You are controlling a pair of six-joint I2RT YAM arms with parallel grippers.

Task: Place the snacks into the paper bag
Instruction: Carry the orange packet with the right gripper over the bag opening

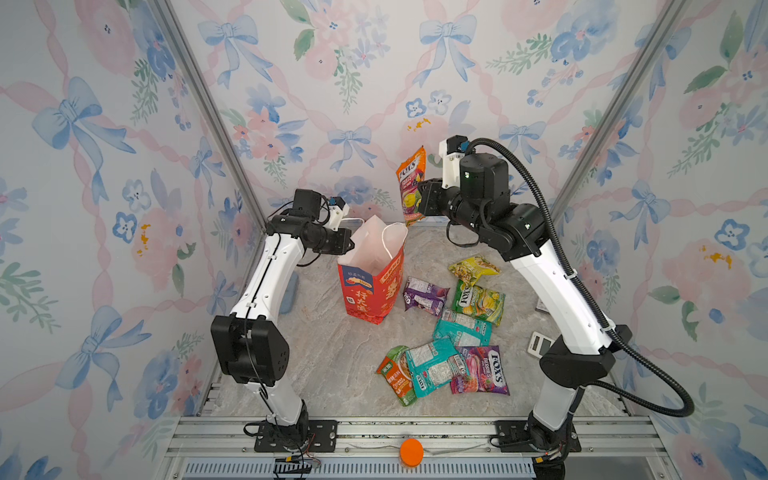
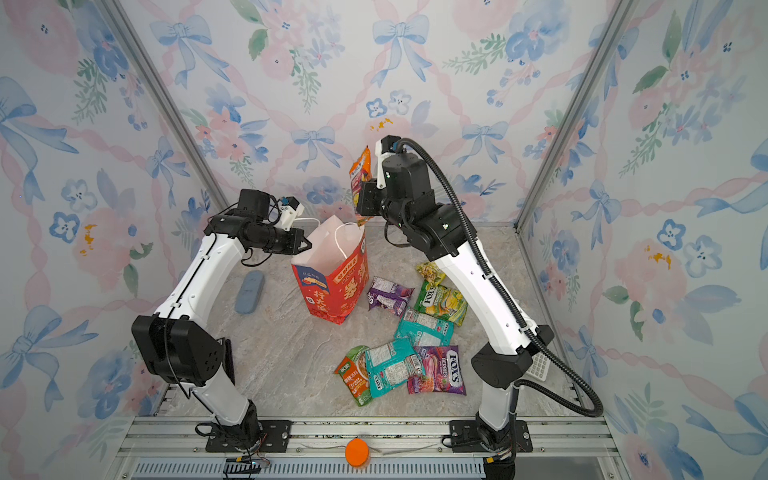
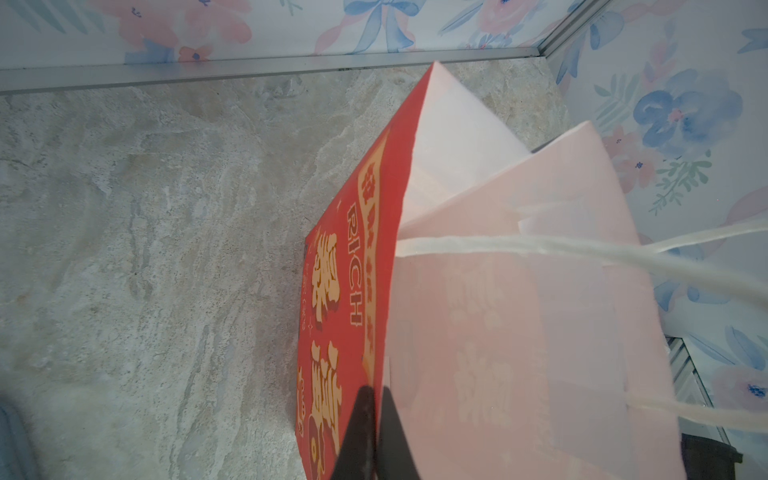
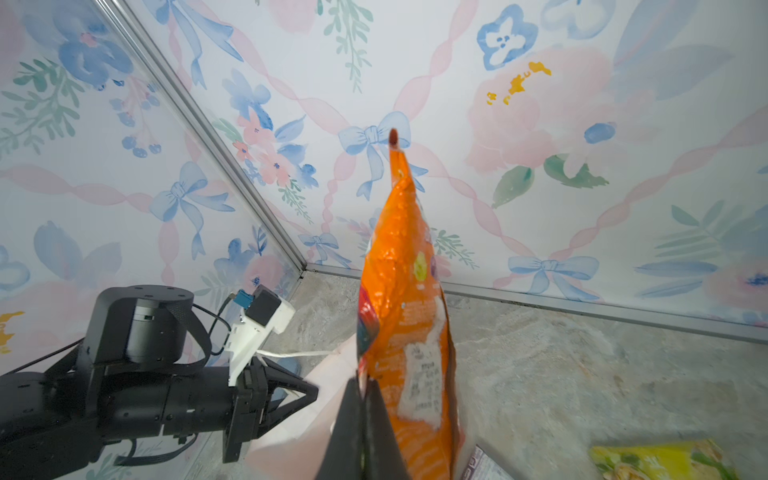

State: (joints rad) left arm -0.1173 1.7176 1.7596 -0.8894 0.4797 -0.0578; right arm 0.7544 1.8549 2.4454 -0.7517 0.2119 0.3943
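The red paper bag [image 1: 374, 291] [image 2: 332, 293] stands upright and open mid-table. My left gripper [image 1: 352, 246] [image 3: 374, 390] is shut on its left rim, one finger against the red outside [image 3: 353, 270], the other inside. My right gripper [image 1: 422, 197] [image 4: 362, 380] is shut on the edge of an orange FOX'S packet [image 1: 411, 183] [image 4: 403, 291], which hangs upright just above the bag's far right corner. Several snacks lie right of the bag: purple [image 1: 426, 296], yellow [image 1: 473, 266], green [image 1: 480, 302], two teal [image 1: 461, 330] [image 1: 434, 365], green-orange [image 1: 397, 374], purple berries [image 1: 482, 370].
A white calculator [image 1: 539, 343] lies by the right arm's base near the right wall. A grey-blue oblong object [image 2: 249, 292] lies left of the bag, beside the left arm. An orange disc [image 1: 411, 453] sits on the front rail. Floral walls close in three sides.
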